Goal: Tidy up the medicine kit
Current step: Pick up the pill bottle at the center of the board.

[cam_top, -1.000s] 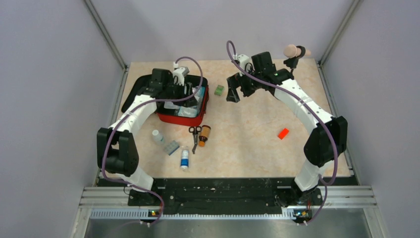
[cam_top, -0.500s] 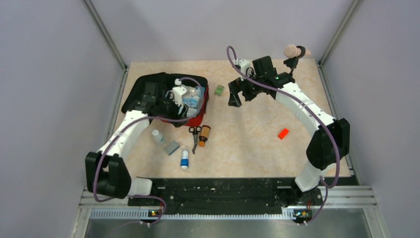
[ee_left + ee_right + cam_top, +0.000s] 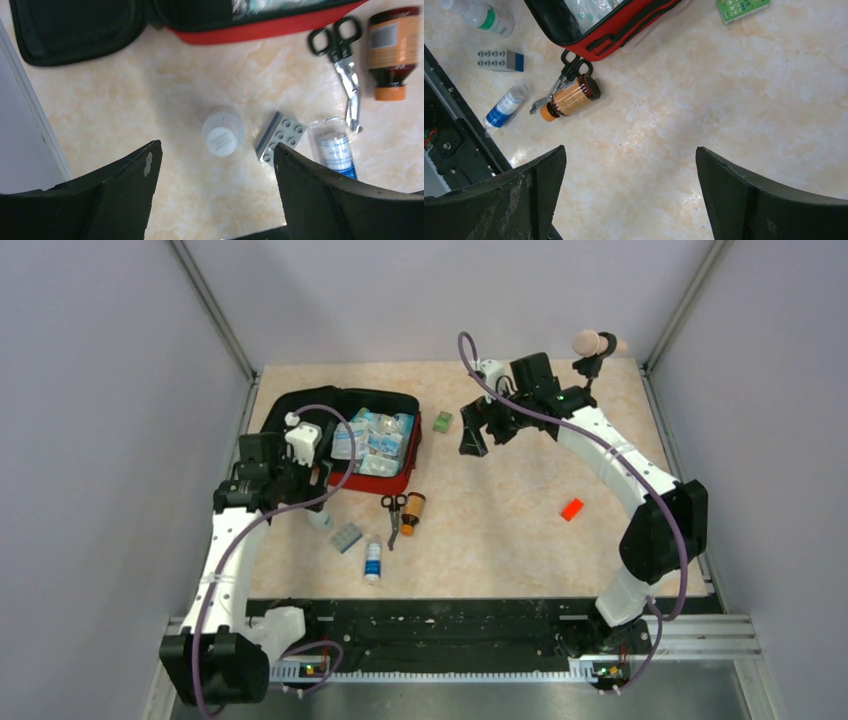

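Note:
The medicine kit (image 3: 372, 481) lies open at the back left, a red pouch with several clear packets inside and its black-lined lid (image 3: 288, 412) flat to the left. It also shows in the left wrist view (image 3: 270, 31) and the right wrist view (image 3: 629, 22). My left gripper (image 3: 320, 482) is open and empty, just in front of the kit. In its wrist view it (image 3: 216, 146) hovers over a small white bottle (image 3: 222, 133). My right gripper (image 3: 478, 436) is open and empty, high above the table right of the kit, as its wrist view (image 3: 630, 150) shows.
On the table in front of the kit lie the white bottle (image 3: 318, 516), a grey studded toy brick, a blue-and-white tube (image 3: 373, 560), black scissors (image 3: 393, 512) and an amber bottle (image 3: 412, 512). A green box (image 3: 442, 421) lies right of the kit. An orange-red block (image 3: 571, 509) lies at the right.
My left arm has drawn back out of the kit toward the near left and now hangs over the white bottle. The packets in the kit are uncovered. The right arm has barely moved.

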